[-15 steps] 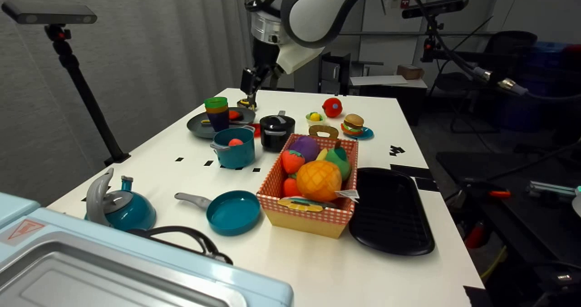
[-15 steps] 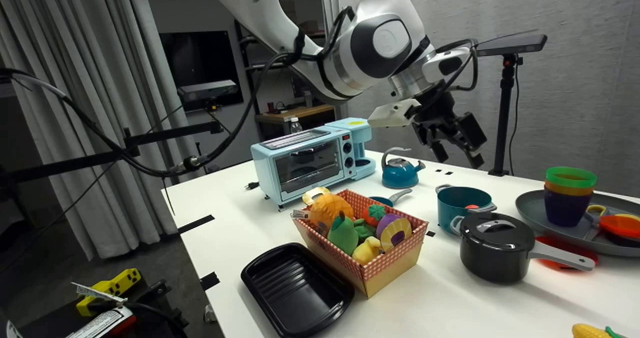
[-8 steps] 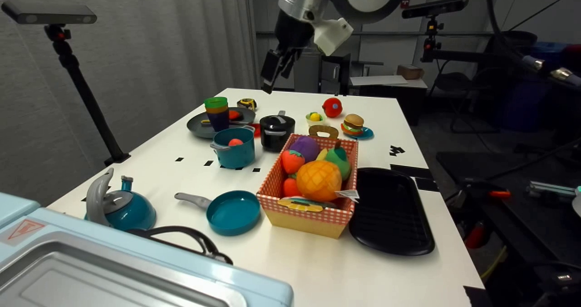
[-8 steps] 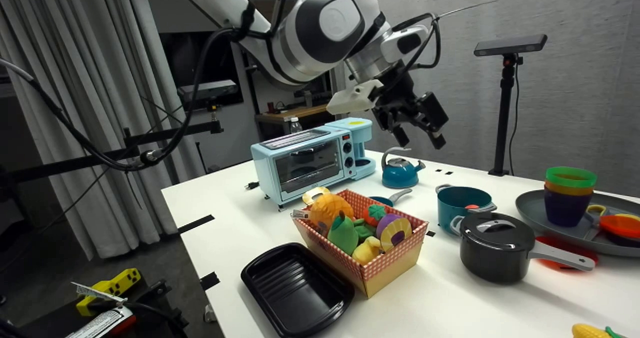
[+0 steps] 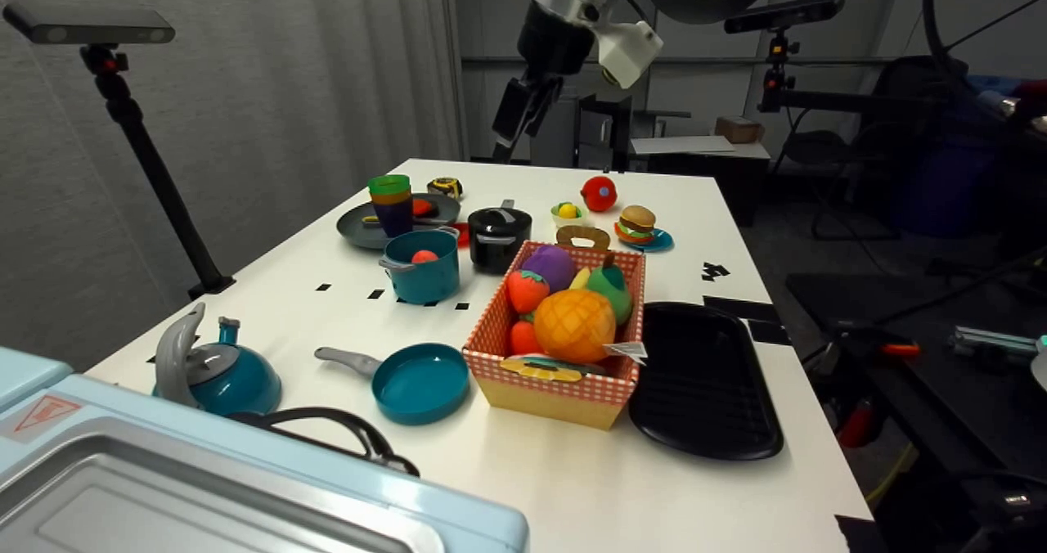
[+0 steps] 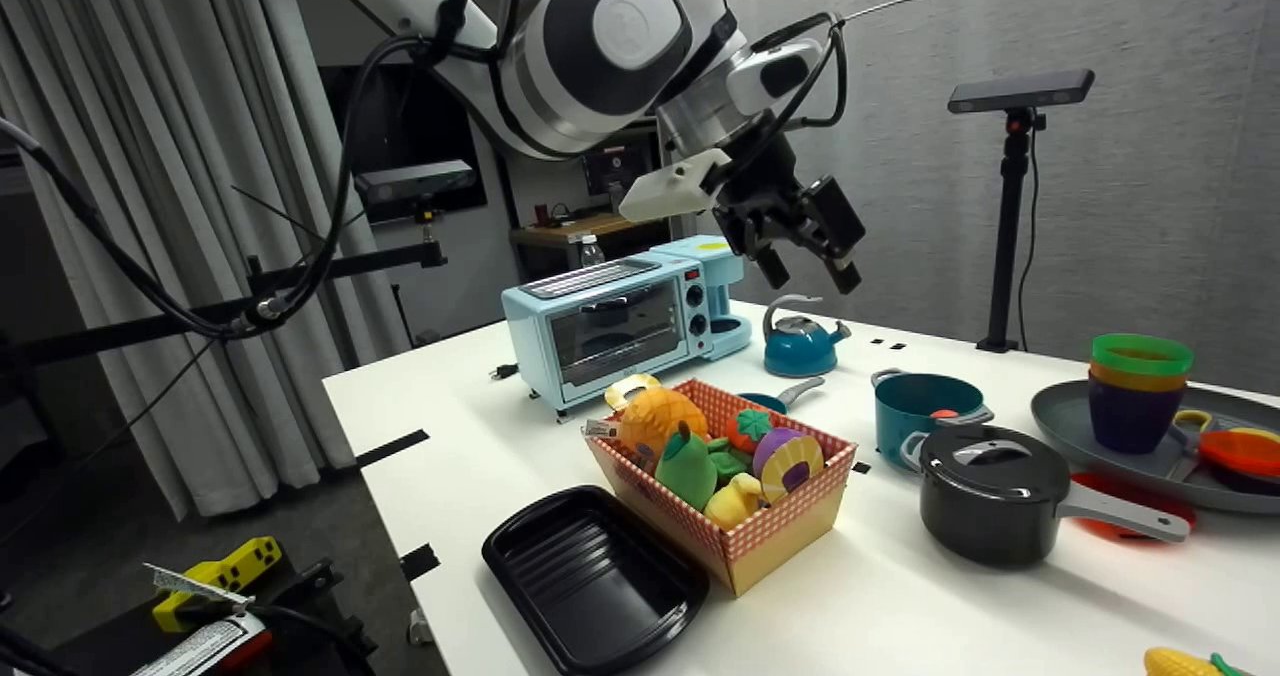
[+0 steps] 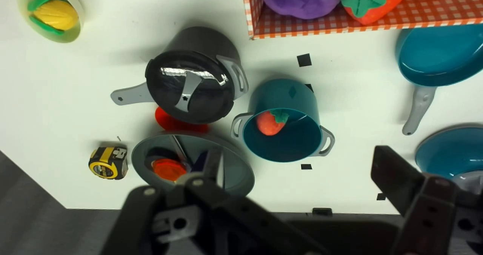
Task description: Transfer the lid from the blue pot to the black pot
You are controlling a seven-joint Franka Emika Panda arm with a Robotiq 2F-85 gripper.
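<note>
The dark lid (image 7: 206, 96) with a grey handle sits on top of the black pot (image 7: 205, 40), which has a long grey handle. The lid (image 6: 992, 464) on the black pot (image 6: 985, 531) also shows in both exterior views (image 5: 499, 221). The blue pot (image 7: 283, 96) stands beside it, uncovered, with a small red strawberry (image 7: 268, 124) inside; it shows in both exterior views (image 5: 432, 279) (image 6: 897, 424). My gripper (image 7: 302, 162) is open and empty, high above the table and apart from both pots, as an exterior view (image 6: 812, 271) shows.
A fruit basket (image 6: 790, 541) stands near the pots, with a black tray (image 6: 590, 586) beside it. A grey pan (image 5: 360, 227) holds stacked cups (image 5: 393, 209). A teal frying pan (image 5: 421, 383), kettle (image 5: 241, 377), tape measure (image 7: 108, 162) and toaster oven (image 6: 620, 326) are also on the table.
My gripper has risen and moved, rightward in an exterior view and leftward in an exterior view. It stays open. The lid, both pots and the other objects have not moved.
</note>
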